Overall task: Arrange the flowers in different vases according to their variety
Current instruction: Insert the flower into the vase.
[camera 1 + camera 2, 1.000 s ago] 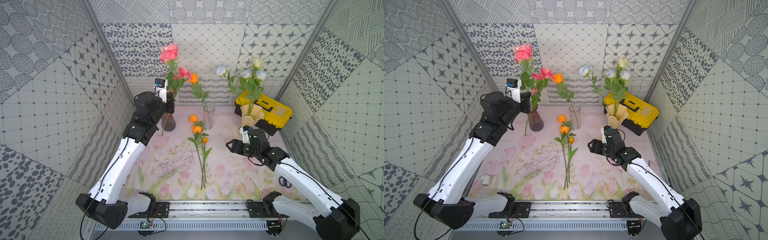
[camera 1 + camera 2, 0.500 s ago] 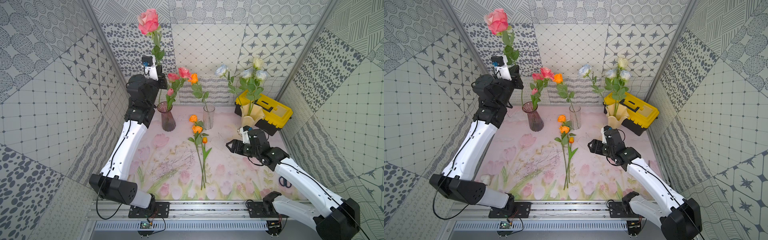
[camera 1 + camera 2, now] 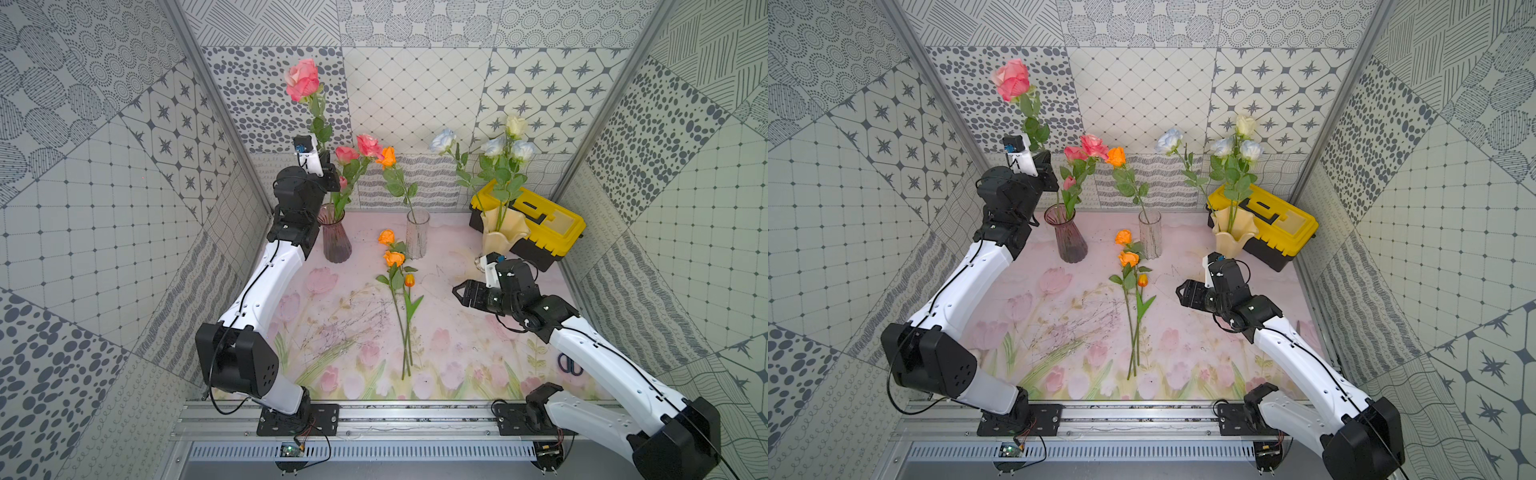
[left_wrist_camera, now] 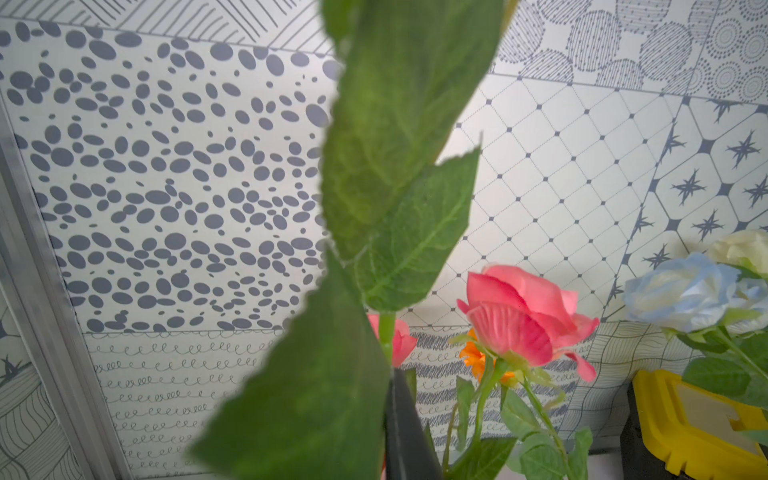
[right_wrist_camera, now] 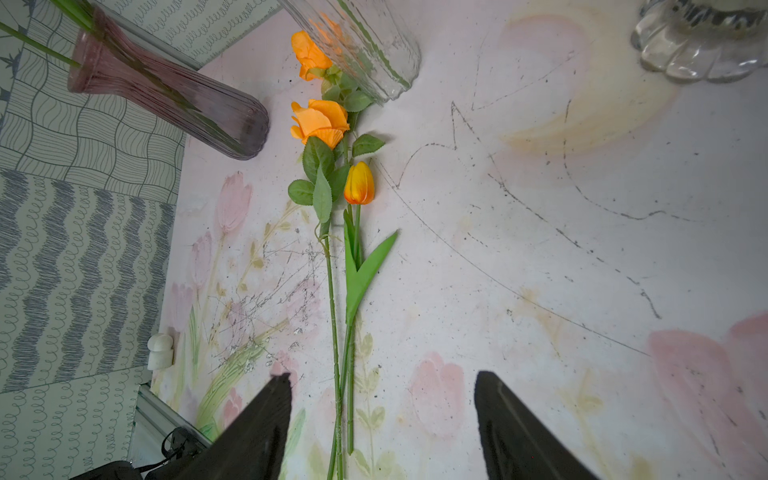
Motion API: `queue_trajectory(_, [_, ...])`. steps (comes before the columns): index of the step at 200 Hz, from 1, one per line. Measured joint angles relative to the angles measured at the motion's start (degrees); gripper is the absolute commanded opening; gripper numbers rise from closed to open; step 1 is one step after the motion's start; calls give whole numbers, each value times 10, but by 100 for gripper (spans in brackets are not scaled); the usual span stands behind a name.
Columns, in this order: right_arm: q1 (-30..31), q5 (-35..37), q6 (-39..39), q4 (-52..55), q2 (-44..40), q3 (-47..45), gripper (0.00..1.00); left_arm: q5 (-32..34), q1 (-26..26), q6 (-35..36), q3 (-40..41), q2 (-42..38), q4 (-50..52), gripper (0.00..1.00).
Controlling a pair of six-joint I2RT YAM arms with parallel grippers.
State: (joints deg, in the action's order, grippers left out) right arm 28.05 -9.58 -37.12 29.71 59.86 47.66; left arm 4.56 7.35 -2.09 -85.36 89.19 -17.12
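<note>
Left gripper: clenched on the stem of a pink rose, raised upright over the purple vase, which holds other pink flowers.
Right gripper: released, jaws apart, empty, low over the counter.
Orange flowers: three lying on the counter before the clear vase, which holds one orange rose.
Cream vase: pale roses, touching the toolbox.

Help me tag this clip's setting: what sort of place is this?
Probably a robot test booth, not a florist's: patterned wall panels enclose the table, and the left arm and right arm mount on a metal rail in front.
</note>
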Motion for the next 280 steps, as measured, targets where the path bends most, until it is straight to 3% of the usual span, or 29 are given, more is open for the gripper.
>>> queue_trajectory(12, [0,0,0,-2,3,0,74,-1,0,-6,22,0,-3,0])
queue_trajectory(17, [0,0,0,-2,5,0,74,-1,0,-7,29,0,-3,10])
queue_trajectory(37, [0,-2,0,-4,7,0,74,-1,0,-14,54,0,-2,67])
queue_trajectory(46, [0,-3,-1,-5,7,0,74,-1,0,-18,60,1,2,81])
queue_trajectory(62, [0,-3,-3,-7,7,0,74,0,0,-25,67,0,8,92])
queue_trajectory(87, [0,-4,-9,-8,6,0,74,1,0,-37,78,-8,27,99])
queue_trajectory(157, [22,-8,-13,-11,16,0,74,2,0,-54,140,-89,68,99])
queue_trajectory(217, [91,8,-10,-13,85,7,74,6,6,-65,214,-198,136,99])
queue_trajectory(280, [173,37,-17,-17,168,52,72,15,48,-82,332,-332,235,99])
